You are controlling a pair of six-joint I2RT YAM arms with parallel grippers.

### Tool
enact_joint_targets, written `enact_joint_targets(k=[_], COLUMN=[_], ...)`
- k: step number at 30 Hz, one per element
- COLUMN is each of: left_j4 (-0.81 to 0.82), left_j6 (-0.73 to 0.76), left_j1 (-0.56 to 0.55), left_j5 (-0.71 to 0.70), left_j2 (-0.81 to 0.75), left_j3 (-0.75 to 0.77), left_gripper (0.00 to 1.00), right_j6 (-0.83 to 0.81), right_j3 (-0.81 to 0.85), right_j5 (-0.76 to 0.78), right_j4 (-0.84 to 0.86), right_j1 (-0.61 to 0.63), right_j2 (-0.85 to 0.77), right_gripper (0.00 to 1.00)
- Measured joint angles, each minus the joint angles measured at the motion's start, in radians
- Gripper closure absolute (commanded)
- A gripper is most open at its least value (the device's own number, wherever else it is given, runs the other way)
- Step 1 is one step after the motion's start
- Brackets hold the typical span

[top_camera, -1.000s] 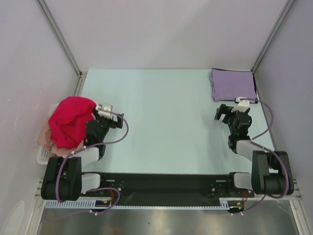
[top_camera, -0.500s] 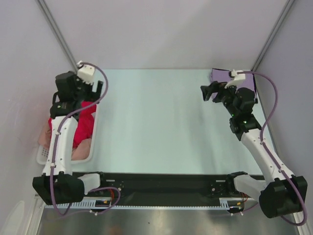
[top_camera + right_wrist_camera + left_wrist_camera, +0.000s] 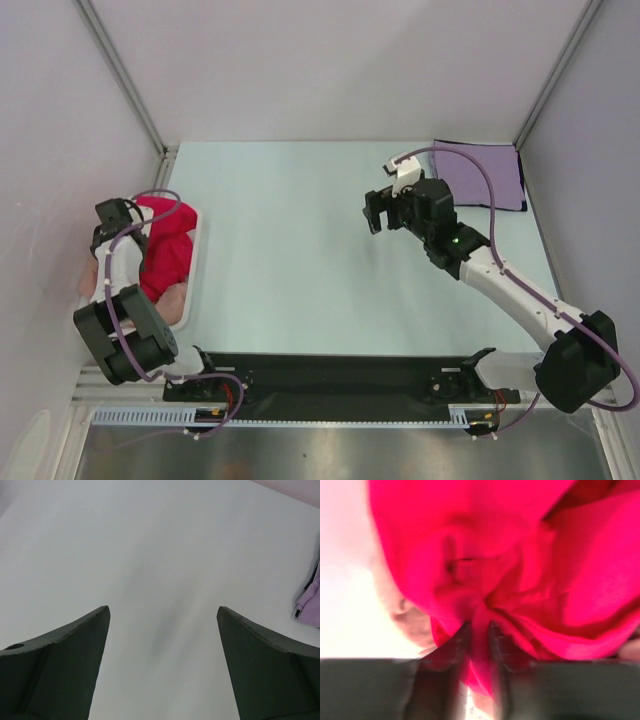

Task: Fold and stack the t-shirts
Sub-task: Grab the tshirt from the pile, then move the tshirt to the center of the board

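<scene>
— Your left tool is clamped on the red t-shirt, bunched beneath it in the basket.
— And the right tool?
— Apart, empty. The lavender t-shirt lies folded to its right; the red one isn't folded or stacked yet.

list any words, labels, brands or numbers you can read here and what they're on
No text can be read in any view.
Red tee: plain cloth, no label showing.
Lavender tee: plain, no print visible.
Basket: no marking visible.
</scene>
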Motion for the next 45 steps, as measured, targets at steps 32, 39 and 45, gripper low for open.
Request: enact_joint_targets(k=[32, 39, 45], left_j4=[-0.35, -0.203, -0.105], left_j6=[-0.201, -0.198, -0.203], left_j1=[-0.924, -0.919, -0.837], left_j5=[0.739, 0.64, 0.557], left_j2=[-0.178, -0.13, 0.209], left_j3=[1.011, 0.585, 0.48], left_gripper=[1.0, 1.0, 0.79], right_j6=[0.158, 0.179, 0.178], right_j3=[0.059, 0.054, 0.056], right_j5=[0.073, 0.078, 0.085], right_j4=[-0.105, -0.15, -0.232], right_j1=[-0.094, -0.15, -0.134], right_j2=[-0.153, -0.166, -0.053], right_gripper=[0.02, 0.05, 0.15])
